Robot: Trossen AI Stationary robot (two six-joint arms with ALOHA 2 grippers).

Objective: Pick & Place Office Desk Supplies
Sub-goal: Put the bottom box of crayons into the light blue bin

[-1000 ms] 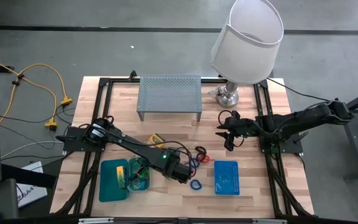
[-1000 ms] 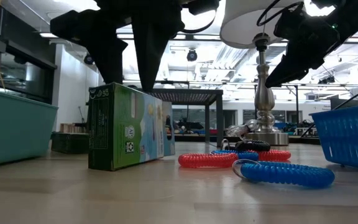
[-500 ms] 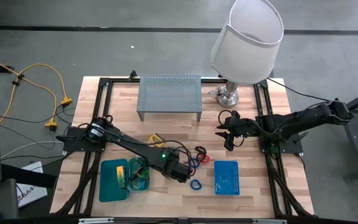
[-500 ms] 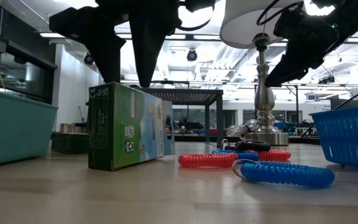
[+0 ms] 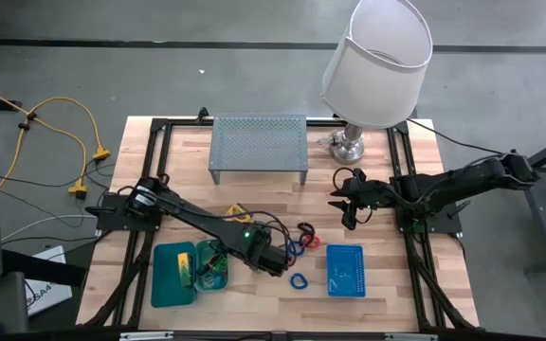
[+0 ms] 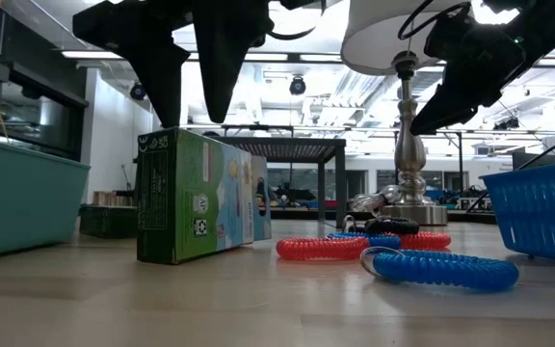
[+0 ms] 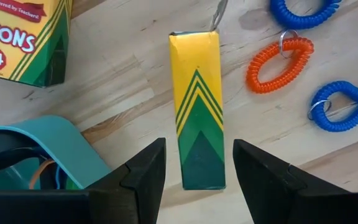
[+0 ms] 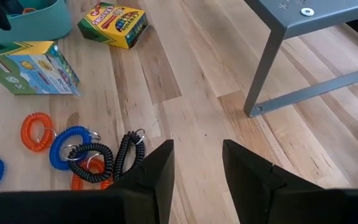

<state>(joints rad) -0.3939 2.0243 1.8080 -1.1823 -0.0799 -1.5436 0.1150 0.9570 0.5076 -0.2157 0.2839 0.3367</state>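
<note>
Left gripper (image 7: 194, 165) is hovering over the upright crayon box (image 7: 197, 106), jaws spread wide either side, not touching it. Box is standing on the desk (image 5: 254, 199), teal tray (image 5: 174, 275) at its 9 o'clock, band loops (image 5: 299, 242) at 3 o'clock. Right gripper (image 5: 346, 201) is waiting near the lamp (image 5: 377, 57), jaws parted and empty.

Second crayon box (image 7: 18, 38) cut by frame edge

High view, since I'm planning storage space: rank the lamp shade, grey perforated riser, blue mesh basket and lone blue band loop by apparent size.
1. Lamp shade, though it sits nearer the camera, so its lead is unsure.
2. Grey riser.
3. Blue mesh basket.
4. Blue band loop.
</note>
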